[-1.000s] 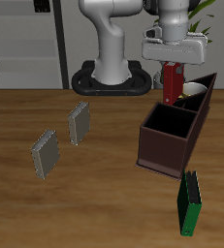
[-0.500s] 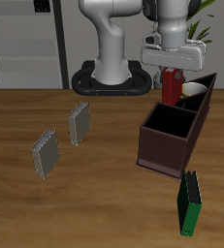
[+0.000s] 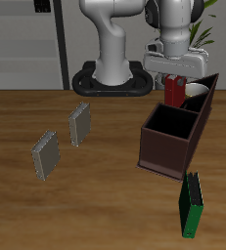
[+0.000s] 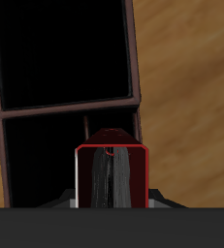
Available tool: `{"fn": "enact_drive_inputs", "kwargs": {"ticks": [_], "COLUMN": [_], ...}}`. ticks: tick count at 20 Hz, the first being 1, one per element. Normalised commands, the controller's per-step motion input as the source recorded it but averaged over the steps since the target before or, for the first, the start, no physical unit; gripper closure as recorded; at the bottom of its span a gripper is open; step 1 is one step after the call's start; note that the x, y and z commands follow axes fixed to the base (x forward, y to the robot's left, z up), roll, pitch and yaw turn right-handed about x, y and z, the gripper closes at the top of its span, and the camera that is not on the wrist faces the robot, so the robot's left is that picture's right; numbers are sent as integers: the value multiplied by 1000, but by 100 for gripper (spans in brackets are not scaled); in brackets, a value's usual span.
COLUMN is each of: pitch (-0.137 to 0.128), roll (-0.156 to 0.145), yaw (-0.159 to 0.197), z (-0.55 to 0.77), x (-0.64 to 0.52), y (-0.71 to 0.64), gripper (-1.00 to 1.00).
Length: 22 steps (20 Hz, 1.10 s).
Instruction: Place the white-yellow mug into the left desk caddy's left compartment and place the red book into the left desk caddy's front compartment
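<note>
My gripper [image 3: 174,76] is shut on the red book [image 3: 173,92] and holds it upright over the far part of the left desk caddy [image 3: 167,154]. The book's lower end is at about the caddy's rim, close beside the white-yellow mug [image 3: 196,90], which sits in a section at the caddy's far end. In the wrist view the red book [image 4: 111,180] shows its dark grey page edges between my fingers, with the caddy's dark sections and thin dividing wall [image 4: 70,107] beyond it. The mug is hidden in the wrist view.
A green book [image 3: 191,205] stands near the table's front edge, just in front of the caddy. Two grey books [image 3: 80,124] [image 3: 46,153] stand apart on the wooden table [image 3: 95,210]. The robot's base [image 3: 113,78] is at the back.
My gripper has come down with the red book in it and shifted slightly toward the mug. The mug, caddy and other books have not moved.
</note>
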Motion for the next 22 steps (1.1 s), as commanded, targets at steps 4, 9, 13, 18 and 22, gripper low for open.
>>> {"fn": "enact_drive_inputs", "kwargs": {"ticks": [4,9,13,18,22], "pitch": [34,39,74,14,-1], "roll": [2,-11,55,30,40], "yaw": [-4,-3,-5,-3,27], "z": [-160,-186,-306,-6,63], "x": [85,85,166,-22,-13], "y": [-69,-33,105,9,114], "gripper": [100,100,100,-100,-100]}}
